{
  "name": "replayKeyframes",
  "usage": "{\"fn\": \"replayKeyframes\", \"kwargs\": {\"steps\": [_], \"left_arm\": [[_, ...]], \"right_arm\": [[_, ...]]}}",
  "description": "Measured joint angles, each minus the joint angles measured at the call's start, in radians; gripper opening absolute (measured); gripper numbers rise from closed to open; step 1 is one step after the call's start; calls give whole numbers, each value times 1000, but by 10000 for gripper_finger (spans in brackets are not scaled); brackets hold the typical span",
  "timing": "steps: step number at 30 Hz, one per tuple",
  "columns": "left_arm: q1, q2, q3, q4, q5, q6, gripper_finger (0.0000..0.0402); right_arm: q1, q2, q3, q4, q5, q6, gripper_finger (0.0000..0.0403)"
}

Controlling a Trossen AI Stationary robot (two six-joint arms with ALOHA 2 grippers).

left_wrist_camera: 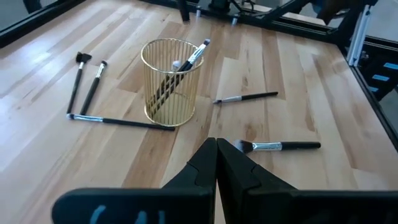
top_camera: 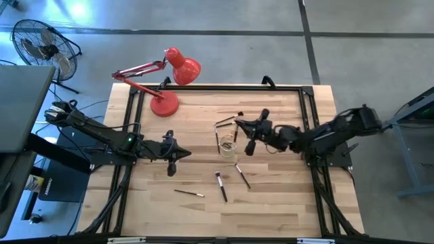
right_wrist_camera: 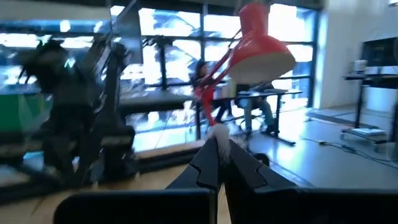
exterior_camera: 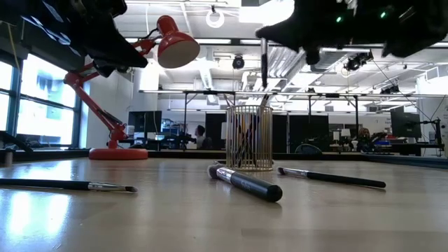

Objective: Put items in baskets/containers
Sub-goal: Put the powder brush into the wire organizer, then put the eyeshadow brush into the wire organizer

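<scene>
Brush delivery at the drop-off stage: my right end effector (top_camera: 249, 146) hangs over the middle of the surface (top_camera: 285, 203), just beside the gold wire cup (top_camera: 226, 146). Its fingers are pinched together on a thin dark brush (exterior_camera: 264, 64). In the low view that brush points straight down above the cup's rim. The container here is an open cage of gold wires, not glass, and several brushes already lean inside it.

My left end effector (left_wrist_camera: 216, 163) waits on the cup's other side, a little apart. Its fingers are pressed flat together and hold nothing.

Loose brushes lie all round the cup. One with a fluffy head (left_wrist_camera: 278, 146) is nearest my left end effector. A slimmer one (left_wrist_camera: 245, 98) lies beyond it, a long one (left_wrist_camera: 121, 122) touches the cup's base, and a pair (left_wrist_camera: 86, 86) rests on the far side. The red desk lamp (top_camera: 169, 74) stands at the back of the surface and is no part of the job.

By my reading, the step in hand is placing, with collecting to follow. The next move calls for centring the brush tip over the cup's mouth, since I cannot tell from these views whether it is truly inside the rim line. Then I lower it between the leaning handles and spread the fingers. Roughly half the work looks done.
</scene>
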Motion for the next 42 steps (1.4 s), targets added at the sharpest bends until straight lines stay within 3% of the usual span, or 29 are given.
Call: {"fn": "replayKeyframes", "kwargs": {"steps": [3, 11, 23, 32, 37, 42], "left_arm": [[0, 0, 0, 3, -1, 1, 0], [0, 0, 0, 1, -24, 2, 0], [0, 0, 0, 2, -20, 2, 0], [0, 0, 0, 1, -21, 2, 0], [0, 0, 0, 0, -21, 2, 0], [0, 0, 0, -11, -20, 1, 0]], "right_arm": [[-16, 81, 29, 11, -53, -14, 1], [-17, 216, 67, 6, -70, -30, 4], [-13, 221, 67, -6, -66, -34, 67], [14, 185, 67, -16, -27, -115, 89], [92, 51, 67, -222, 139, -125, 83], [179, -144, 67, -619, 201, 55, 73]]}}
